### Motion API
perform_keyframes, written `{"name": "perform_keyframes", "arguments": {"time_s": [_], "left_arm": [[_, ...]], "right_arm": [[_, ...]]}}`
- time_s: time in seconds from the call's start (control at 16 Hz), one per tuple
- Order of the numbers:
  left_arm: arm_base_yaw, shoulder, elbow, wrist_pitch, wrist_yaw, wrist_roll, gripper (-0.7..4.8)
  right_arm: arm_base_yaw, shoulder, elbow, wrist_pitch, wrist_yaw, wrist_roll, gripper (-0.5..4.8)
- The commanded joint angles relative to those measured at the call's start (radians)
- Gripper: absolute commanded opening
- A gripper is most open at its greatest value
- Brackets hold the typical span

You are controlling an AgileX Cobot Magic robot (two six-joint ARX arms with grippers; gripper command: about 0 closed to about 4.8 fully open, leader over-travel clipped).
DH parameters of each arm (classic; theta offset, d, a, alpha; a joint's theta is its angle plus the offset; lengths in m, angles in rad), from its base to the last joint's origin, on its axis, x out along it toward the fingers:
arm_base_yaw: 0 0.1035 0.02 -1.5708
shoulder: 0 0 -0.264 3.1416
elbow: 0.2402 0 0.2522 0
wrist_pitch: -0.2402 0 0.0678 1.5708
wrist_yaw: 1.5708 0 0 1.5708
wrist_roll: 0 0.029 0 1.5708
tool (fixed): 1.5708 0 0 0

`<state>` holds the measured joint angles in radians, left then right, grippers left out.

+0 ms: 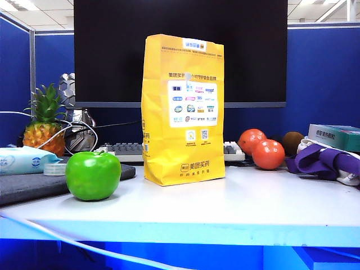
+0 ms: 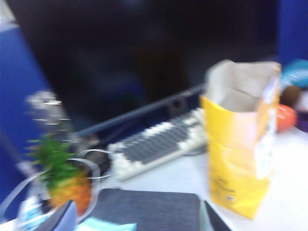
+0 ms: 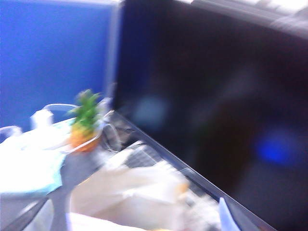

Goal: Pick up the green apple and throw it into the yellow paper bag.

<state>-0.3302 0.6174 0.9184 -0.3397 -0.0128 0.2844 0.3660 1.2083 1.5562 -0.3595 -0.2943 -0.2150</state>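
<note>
Desk-level exterior view alone shows green apple; wrist views seemingly miss it.

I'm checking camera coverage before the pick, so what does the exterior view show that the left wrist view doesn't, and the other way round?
Only the exterior view shows the green apple on the table's front left, plus the yellow paper bag's printed front panel and the purple cloth.

Only the left wrist view shows the bag's open top and pale inside, and the open left gripper's fingertips.

Both show the bag, the pineapple, the keyboard, the monitor and the grey pad. The right gripper appears in neither.
</note>
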Motion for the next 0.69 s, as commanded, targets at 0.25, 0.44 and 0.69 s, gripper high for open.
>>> {"name": "perform_keyframes", "arguments": {"time_s": [0.25,0.44,0.69], "left_arm": [[0.001,-0.251,-0.178,-0.037,-0.074,-0.096,3.43],[0.001,-0.422,-0.314,-0.032,-0.074,-0.196,3.43],[0.001,-0.543,-0.481,-0.003,-0.118,-0.356,3.42]], "right_arm": [[0.000,-0.620,-0.681,0.298,0.143,0.201,4.79],[0.000,-0.848,-0.984,0.433,0.143,0.324,4.79],[0.000,-0.972,-1.427,0.721,0.139,0.559,4.79]]}}
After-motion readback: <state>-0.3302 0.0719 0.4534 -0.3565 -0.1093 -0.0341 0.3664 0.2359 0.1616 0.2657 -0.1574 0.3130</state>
